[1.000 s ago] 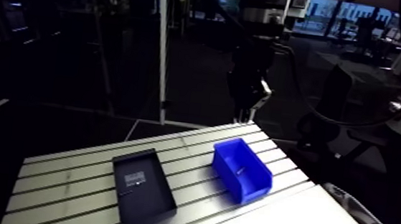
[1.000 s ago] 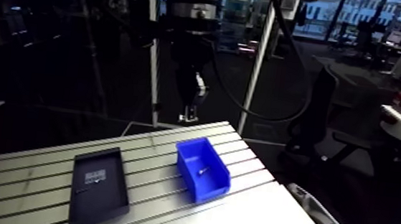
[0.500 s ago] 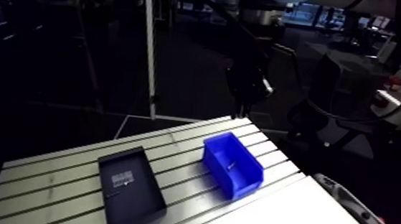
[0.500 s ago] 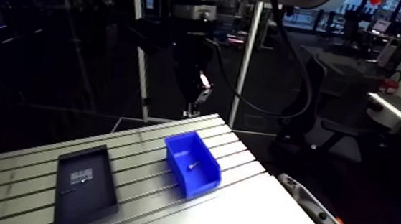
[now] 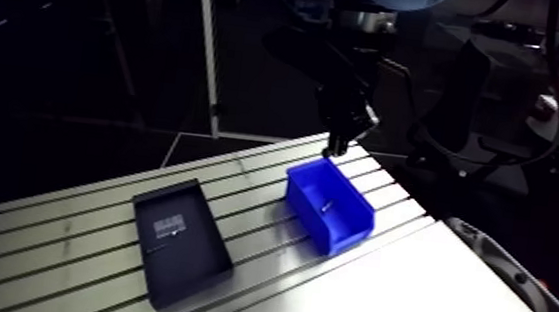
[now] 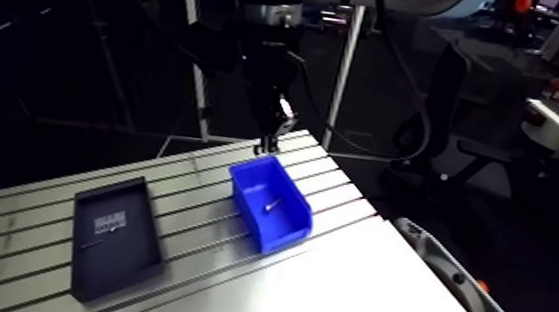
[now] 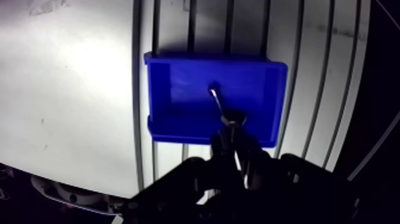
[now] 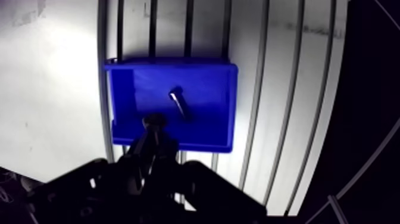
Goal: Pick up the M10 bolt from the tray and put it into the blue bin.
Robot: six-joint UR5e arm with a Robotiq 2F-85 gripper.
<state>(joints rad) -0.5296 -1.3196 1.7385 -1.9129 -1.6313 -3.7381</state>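
Well, M10 bolt (image 7: 217, 102) lay inside the blue bin (image 7: 161, 95) near the table (image 5: 82, 246)'s far edge; gripper (image 7: 233, 126) hovered above, jaws closed on another bolt; a straight lift looked safest.

A slotted aluminium table (image 5: 63, 234) fills the foreground; a smooth pale sheet (image 5: 408, 304) adjoins its slotted part.

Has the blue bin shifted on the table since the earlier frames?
No. The blue bin sits on the same slots of the aluminium table, with the same gap to the black tray; only the camera has moved.
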